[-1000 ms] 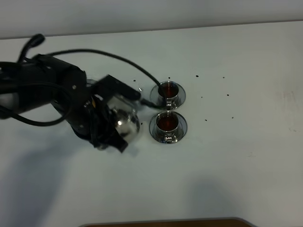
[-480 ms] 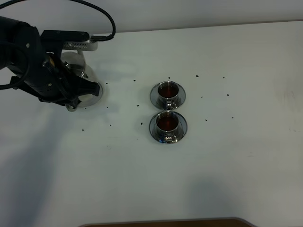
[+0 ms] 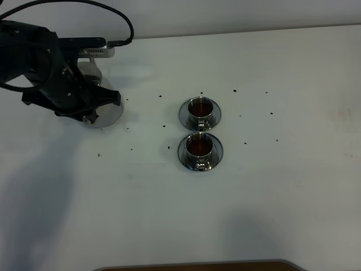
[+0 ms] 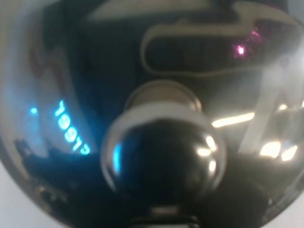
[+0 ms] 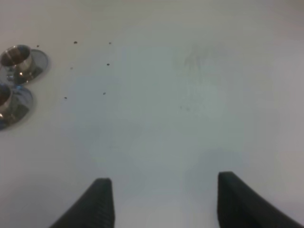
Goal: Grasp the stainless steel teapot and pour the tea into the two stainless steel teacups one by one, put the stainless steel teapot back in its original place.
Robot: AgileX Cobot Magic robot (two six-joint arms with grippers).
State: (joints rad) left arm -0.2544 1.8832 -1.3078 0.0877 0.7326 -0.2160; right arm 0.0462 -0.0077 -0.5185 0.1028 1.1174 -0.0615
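**A:** so what's the setup look like from where you're standing?

**B:** honestly pretty plain. one big white table (image 3: 293,186) filling nearly everything, matte top, with little dark specks (image 3: 235,91) scattered around the middle. behind it there's a pale grey wall (image 3: 237,14), and the table's far edge runs right along it.

**A:** lighting?

**B:** soft and even, coming from overhead I think. a couple of blurry grey shadows (image 3: 34,203) sit on the near side of the table, the biggest one at the left. there's also a thin brown strip (image 3: 197,265), rounded at the ends, showing at the table's near edge. can't tell what that is.
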